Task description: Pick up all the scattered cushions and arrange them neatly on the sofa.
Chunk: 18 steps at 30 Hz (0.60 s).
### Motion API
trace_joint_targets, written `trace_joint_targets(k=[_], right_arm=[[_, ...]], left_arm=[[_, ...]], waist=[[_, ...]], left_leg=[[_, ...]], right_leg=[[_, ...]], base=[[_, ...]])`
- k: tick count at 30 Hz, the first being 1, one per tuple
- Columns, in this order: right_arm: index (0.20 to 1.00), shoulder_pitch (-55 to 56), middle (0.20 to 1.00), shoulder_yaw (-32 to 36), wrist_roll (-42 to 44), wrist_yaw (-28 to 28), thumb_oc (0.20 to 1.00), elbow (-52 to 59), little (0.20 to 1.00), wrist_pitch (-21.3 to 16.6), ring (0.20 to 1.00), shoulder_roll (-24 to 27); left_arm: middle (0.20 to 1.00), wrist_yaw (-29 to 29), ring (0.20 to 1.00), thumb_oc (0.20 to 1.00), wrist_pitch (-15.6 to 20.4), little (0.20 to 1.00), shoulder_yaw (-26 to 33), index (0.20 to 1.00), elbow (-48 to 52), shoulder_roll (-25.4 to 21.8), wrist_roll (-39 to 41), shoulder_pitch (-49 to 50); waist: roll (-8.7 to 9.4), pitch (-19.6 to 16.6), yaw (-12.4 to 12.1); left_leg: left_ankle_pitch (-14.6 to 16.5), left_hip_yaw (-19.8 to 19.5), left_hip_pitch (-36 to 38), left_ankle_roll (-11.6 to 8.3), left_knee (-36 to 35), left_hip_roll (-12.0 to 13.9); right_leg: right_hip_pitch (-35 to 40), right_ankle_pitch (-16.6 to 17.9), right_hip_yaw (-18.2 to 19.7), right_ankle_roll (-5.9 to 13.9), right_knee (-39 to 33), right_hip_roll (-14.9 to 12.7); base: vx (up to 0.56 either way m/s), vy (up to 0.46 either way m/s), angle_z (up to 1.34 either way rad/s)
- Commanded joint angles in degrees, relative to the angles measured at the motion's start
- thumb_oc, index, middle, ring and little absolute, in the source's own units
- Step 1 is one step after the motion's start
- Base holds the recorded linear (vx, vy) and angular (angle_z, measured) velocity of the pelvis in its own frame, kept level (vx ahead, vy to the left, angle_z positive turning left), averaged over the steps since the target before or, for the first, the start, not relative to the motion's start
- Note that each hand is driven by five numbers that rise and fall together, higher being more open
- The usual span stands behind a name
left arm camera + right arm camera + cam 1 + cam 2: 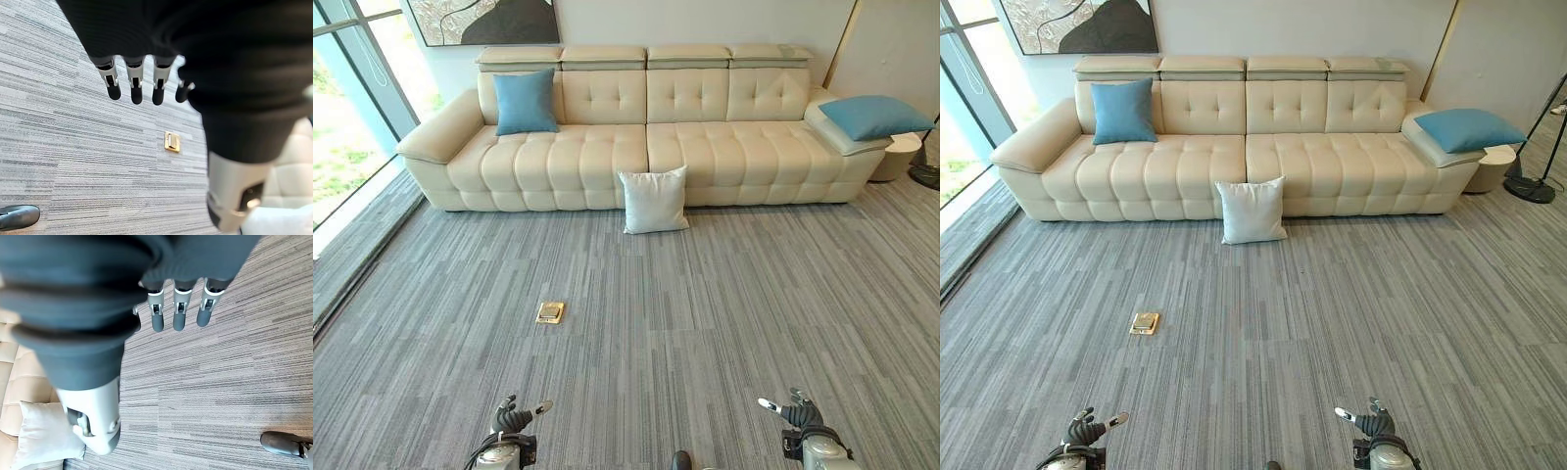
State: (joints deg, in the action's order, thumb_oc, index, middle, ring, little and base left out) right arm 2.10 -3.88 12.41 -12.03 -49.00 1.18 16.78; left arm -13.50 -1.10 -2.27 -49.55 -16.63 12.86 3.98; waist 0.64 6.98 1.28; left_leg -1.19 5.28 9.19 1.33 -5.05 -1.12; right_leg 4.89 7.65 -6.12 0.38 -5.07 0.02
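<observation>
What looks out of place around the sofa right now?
The white cushion stands on the carpet, leaning against the sofa front instead of lying on the seat. One blue cushion lies flat on the right armrest, while the other blue cushion sits upright against the backrest.

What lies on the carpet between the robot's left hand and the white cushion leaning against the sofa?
Only a small brass floor plate lies between the left hand and the white cushion; otherwise grey carpet, as the left eye view shows.
</observation>
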Motion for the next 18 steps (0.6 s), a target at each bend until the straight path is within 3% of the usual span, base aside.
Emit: trace_joint_targets(k=[1, 18], right_arm=[[1.000, -2.4, 1.000, 0.6, -0.1, -1.0, 1.000, 0.7, 1.000, -2.0, 1.000, 2.9], [1.000, -2.5, 1.000, -0.4, -0.5, -1.0, 1.000, -0.3, 1.000, -1.8, 1.000, 2.2]], left_arm=[[1.000, 0.0, 1.000, 1.000, 1.0, 1.000, -1.7, 1.000, -0.4, 0.0, 0.9, -2.3], [1.000, -0.2, 1.000, 1.000, 0.7, 1.000, -2.4, 1.000, -1.2, 0.7, 1.4, -2.5]], waist=[[-0.85, 1.0, 0.7], [-0.61, 1.3, 0.7]], left_leg=[[4.1, 2.3, 0.6, -2.04, 0.0, -0.4], [4.1, 2.1, 0.5, -2.00, 0.0, -0.4]], right_leg=[[5.1, -12.0, -0.3, 3.19, 0.1, 0.1], [5.0, -11.9, -0.6, 3.33, 0.1, 0.0]], base=[[0.00, 0.000, 0.00], [0.00, 0.000, 0.00]])
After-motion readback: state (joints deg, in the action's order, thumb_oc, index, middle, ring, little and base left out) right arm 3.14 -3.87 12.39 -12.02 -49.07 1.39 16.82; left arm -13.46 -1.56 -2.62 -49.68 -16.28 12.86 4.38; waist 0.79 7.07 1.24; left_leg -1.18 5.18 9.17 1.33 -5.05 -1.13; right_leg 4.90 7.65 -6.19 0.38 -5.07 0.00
